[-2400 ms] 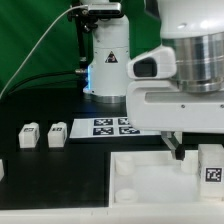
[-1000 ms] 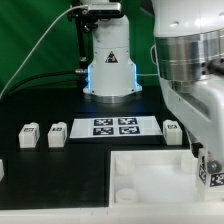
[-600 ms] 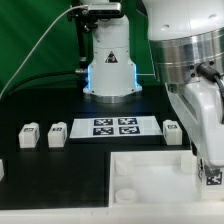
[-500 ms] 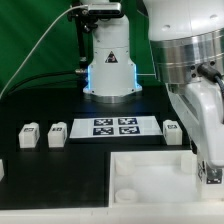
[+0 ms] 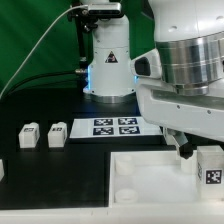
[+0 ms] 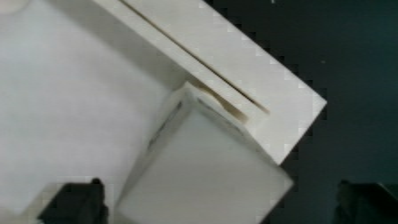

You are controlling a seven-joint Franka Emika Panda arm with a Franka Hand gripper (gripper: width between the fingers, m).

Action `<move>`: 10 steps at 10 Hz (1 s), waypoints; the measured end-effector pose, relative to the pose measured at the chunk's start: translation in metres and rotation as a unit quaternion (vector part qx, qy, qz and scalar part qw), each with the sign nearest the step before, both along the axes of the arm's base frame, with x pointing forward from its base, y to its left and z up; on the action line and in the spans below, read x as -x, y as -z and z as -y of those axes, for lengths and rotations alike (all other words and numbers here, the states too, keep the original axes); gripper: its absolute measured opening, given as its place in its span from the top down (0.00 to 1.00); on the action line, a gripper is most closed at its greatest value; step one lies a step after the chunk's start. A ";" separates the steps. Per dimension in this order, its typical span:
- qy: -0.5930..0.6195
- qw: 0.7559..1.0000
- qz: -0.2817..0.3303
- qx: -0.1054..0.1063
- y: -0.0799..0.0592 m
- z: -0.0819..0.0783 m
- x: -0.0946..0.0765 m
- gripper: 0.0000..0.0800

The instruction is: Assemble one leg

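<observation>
We see the marker board (image 5: 115, 126) flat on the black table (image 5: 40, 170) (four tags), the large white tray-like part (image 5: 150, 175) nearer.

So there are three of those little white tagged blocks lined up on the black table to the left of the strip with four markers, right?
Not quite: only two little white tagged blocks sit there, not three. The exterior view shows them side by side on the black table, to that view's left of the marker board. Another tagged block stands far off at the view's right, on the large white tray-like part.
</observation>
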State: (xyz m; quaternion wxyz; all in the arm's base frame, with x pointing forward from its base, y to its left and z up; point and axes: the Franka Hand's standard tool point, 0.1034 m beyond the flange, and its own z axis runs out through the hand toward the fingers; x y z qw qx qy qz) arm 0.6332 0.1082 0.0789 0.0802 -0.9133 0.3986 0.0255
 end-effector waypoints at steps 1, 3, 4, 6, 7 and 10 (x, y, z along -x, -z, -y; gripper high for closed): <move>-0.105 0.994 0.015 0.013 0.002 -0.002 0.002 0.19; -0.252 0.967 0.035 0.022 0.002 -0.005 0.003 0.19; -0.273 0.961 0.038 0.023 0.003 -0.005 0.004 0.19; -0.261 0.964 0.037 0.022 0.003 -0.004 0.003 0.35; -0.261 0.964 0.037 0.022 0.003 -0.004 0.003 0.53; -0.116 0.993 0.015 0.020 0.004 0.000 0.003 0.63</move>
